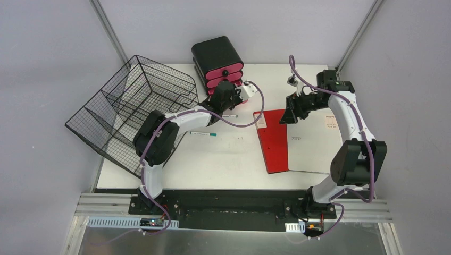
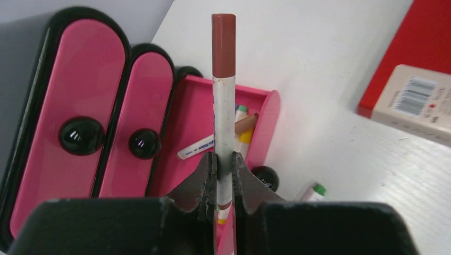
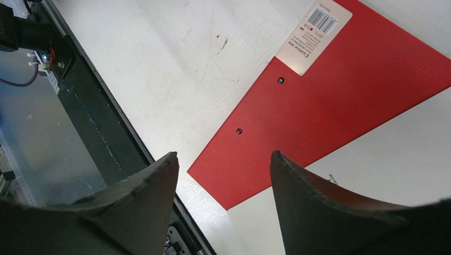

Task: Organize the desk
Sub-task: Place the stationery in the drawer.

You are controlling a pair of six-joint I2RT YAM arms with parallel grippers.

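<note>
The white desk carries a red-and-white notebook at the right. My left gripper is shut on a white marker with a brown-red cap, held above the open bottom drawer of a black-and-pink drawer unit. Several pens lie in that drawer. In the top view the left gripper sits right in front of the unit. My right gripper hangs open and empty over the notebook's red part; in the top view the right gripper is at the notebook's far edge.
A black wire basket lies tilted at the desk's left. A teal-capped pen lies on the desk's middle, and a green-capped marker lies beside the drawer. The dark front rail borders the desk.
</note>
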